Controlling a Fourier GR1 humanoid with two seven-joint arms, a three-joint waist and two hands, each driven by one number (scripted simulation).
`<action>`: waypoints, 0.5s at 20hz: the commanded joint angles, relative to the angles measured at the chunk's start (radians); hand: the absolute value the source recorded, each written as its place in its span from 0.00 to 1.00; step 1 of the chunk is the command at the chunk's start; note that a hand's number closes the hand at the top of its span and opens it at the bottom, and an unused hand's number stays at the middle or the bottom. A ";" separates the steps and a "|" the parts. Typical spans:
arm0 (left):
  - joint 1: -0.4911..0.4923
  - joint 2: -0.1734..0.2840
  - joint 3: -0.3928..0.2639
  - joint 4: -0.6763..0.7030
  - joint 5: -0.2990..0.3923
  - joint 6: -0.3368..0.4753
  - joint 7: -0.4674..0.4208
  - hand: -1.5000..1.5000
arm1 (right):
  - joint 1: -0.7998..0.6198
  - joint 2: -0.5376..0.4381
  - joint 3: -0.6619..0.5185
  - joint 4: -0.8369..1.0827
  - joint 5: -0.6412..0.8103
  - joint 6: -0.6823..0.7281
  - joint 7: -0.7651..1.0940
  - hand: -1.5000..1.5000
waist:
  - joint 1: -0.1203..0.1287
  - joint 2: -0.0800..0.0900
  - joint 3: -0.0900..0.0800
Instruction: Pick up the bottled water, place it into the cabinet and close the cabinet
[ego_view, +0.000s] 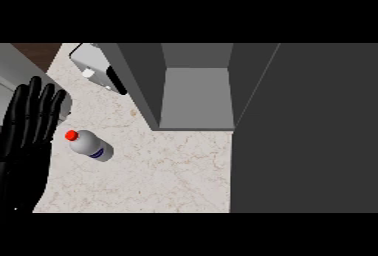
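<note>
You see the bottled water (90, 145) in the left part of the frame, a little below the middle. It stands upright on the pale marble counter (170, 175), with the red cap (71, 135) pointing to the upper left and a blue label on the white body. Nothing touches it.

At the left edge of the frame you find the left hand (29, 125). It is black, and its fingers are straight and spread apart, pointing up in the frame. It holds nothing, and it stands just beside the bottle, to the left of the cap, without contact as far as you can see. The right hand does not appear in the frame.

In the upper middle you see the cabinet (196, 95), grey, with its inside open to you and a bare grey shelf in it. The large dark panel (306, 130) fills the right side of the frame. In the upper left, a white appliance (94, 67) with a dark edge sits on the counter, next to the cabinet wall.
</note>
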 joint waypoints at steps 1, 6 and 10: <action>-0.041 -0.017 0.034 0.001 -0.067 0.076 0.046 0.00 | -0.020 -0.024 -0.038 -0.003 -0.016 0.022 0.022 0.00 | -0.005 0.003 0.000; 0.058 -0.107 0.122 -0.040 -0.326 0.385 0.050 0.00 | 0.146 -0.007 0.025 -0.074 0.018 0.025 0.033 0.00 | -0.008 -0.003 0.002; 0.071 -0.109 0.021 -0.064 -0.161 0.621 0.171 0.00 | 0.208 -0.001 0.089 -0.184 -0.176 0.118 0.141 0.00 | -0.018 -0.003 0.000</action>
